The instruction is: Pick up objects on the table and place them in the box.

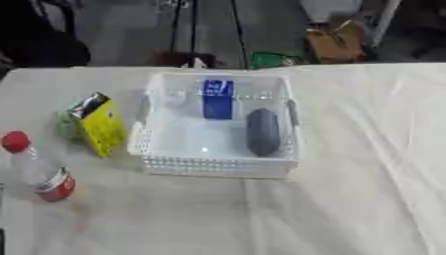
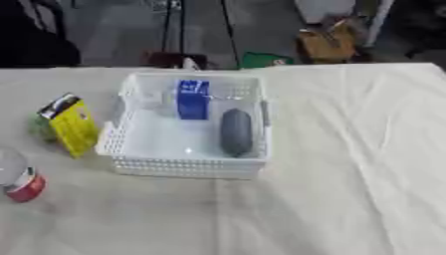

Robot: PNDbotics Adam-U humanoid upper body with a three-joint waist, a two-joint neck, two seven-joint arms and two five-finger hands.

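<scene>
A white perforated box [image 1: 216,167] stands in the middle of the cloth-covered table. Inside it a blue packet [image 1: 217,99] leans against the far wall and a dark grey oblong object [image 1: 262,132] lies along the right side. Left of the box a yellow packet with a silver top [image 1: 101,124] stands upright, with something green [image 1: 66,124] behind it. Nearer the front left stands a clear bottle with a red cap and red label [image 1: 39,172], upright. Neither of my hands shows in either view.
The white cloth [image 1: 348,199] covers the whole table, with broad bare areas at the front and right. Beyond the far edge are a floor, a brown cardboard box [image 1: 335,42] and a green item [image 1: 275,60].
</scene>
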